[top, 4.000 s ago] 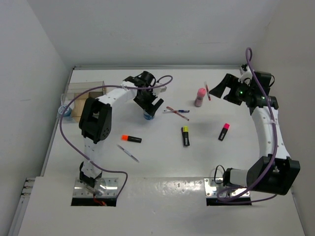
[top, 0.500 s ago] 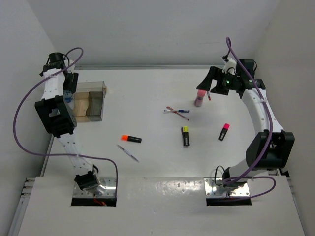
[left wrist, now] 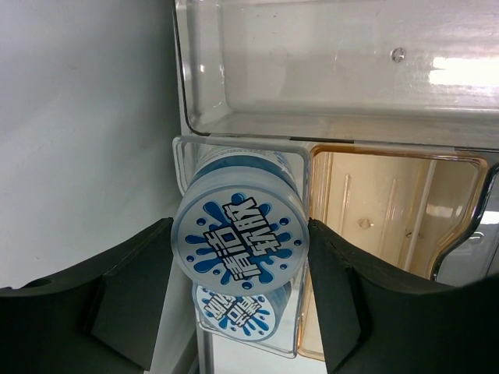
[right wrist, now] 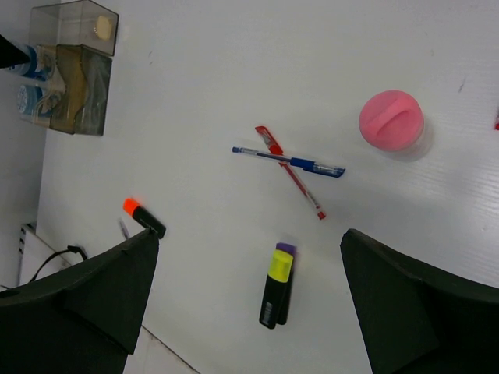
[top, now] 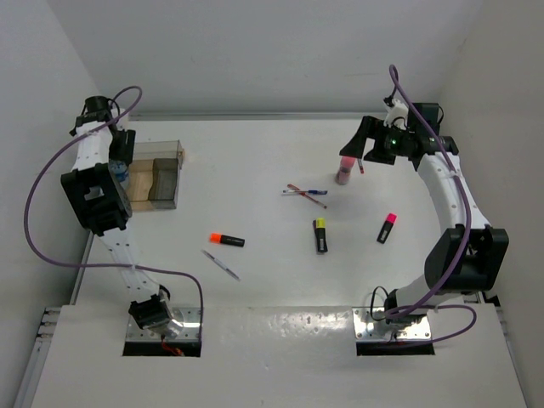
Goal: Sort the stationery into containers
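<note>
My left gripper (top: 119, 160) is shut on the blue-speckled jar (left wrist: 240, 241), which is upright at the end compartment of the organiser box (top: 158, 175). The box has clear and tan walls (left wrist: 390, 210). A second lid of the same pattern (left wrist: 236, 302) shows just below the jar inside that compartment. My right gripper (top: 367, 146) is open and empty, high above the pink bottle (top: 344, 168), which also shows in the right wrist view (right wrist: 391, 121).
Crossed red (top: 310, 197) and blue (top: 299, 192) pens lie mid-table. A yellow highlighter (top: 321, 235), a pink highlighter (top: 388, 227), an orange highlighter (top: 227, 240) and a silver pen (top: 221, 264) lie loose nearer the arms. The left wall stands close beside the box.
Since four seconds ago my left arm has carried the jar from mid-table to the box at the far left. My right arm has shifted left over the pink bottle. Nothing moved in the last half second.
</note>
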Available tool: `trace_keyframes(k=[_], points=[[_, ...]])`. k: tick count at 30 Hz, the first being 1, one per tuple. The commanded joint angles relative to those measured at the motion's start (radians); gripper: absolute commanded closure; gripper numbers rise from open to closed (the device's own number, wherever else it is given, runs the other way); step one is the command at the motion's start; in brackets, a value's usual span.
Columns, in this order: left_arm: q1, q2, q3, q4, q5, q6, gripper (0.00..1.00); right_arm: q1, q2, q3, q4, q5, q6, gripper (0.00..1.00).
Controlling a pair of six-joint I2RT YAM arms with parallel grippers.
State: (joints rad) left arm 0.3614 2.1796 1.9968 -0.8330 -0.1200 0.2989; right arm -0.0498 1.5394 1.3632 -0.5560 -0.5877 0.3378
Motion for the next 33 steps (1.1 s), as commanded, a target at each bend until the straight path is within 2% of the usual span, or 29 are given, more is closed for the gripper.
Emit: trace_keyframes(k=[1,3,5,7,8,10,14,18,21,25,28,30,33], points=[[0.002,-0.001,0.016,0.048,0.040,-0.034,0.51,0.004,-0.009,0.016,0.010,-0.014,-0.023,0.02],[0.002,-0.007,0.020,0.043,0.039,-0.046,0.35,0.004,-0.010,0.016,0.011,-0.015,-0.023,0.02],[0.004,-0.012,0.033,0.040,0.040,-0.055,0.24,0.004,-0.013,0.013,0.008,-0.012,-0.026,0.02],[0.005,-0.024,0.062,0.029,0.045,-0.058,0.19,0.002,-0.015,0.011,0.007,-0.012,-0.029,0.02],[0.002,-0.030,0.083,0.028,0.048,-0.061,0.05,0.002,-0.016,0.011,0.005,-0.012,-0.033,0.02],[0.002,-0.056,0.123,0.017,0.072,-0.063,0.00,0.001,-0.022,0.007,0.001,-0.012,-0.039,0.02],[-0.007,-0.122,0.164,-0.009,0.152,-0.034,0.00,-0.001,-0.038,-0.006,-0.015,-0.011,-0.060,0.02],[-0.047,-0.223,0.119,-0.029,0.380,0.034,0.04,-0.004,-0.056,-0.021,-0.054,-0.006,-0.121,0.03],[-0.130,-0.342,-0.016,0.000,0.457,0.116,0.09,-0.008,-0.091,-0.077,-0.082,0.022,-0.174,0.05],[-0.255,-0.516,-0.281,0.084,0.523,0.175,0.13,-0.012,-0.171,-0.173,-0.113,0.048,-0.232,0.11],[-0.401,-0.582,-0.421,0.101,0.548,0.235,0.17,-0.009,-0.234,-0.274,-0.117,0.078,-0.275,0.19],[-0.452,-0.595,-0.493,0.092,0.545,0.275,0.20,0.014,-0.258,-0.349,-0.120,0.113,-0.281,0.24],[-0.529,-0.616,-0.570,0.122,0.513,0.261,0.20,0.072,-0.289,-0.441,-0.116,0.163,-0.254,0.27]])
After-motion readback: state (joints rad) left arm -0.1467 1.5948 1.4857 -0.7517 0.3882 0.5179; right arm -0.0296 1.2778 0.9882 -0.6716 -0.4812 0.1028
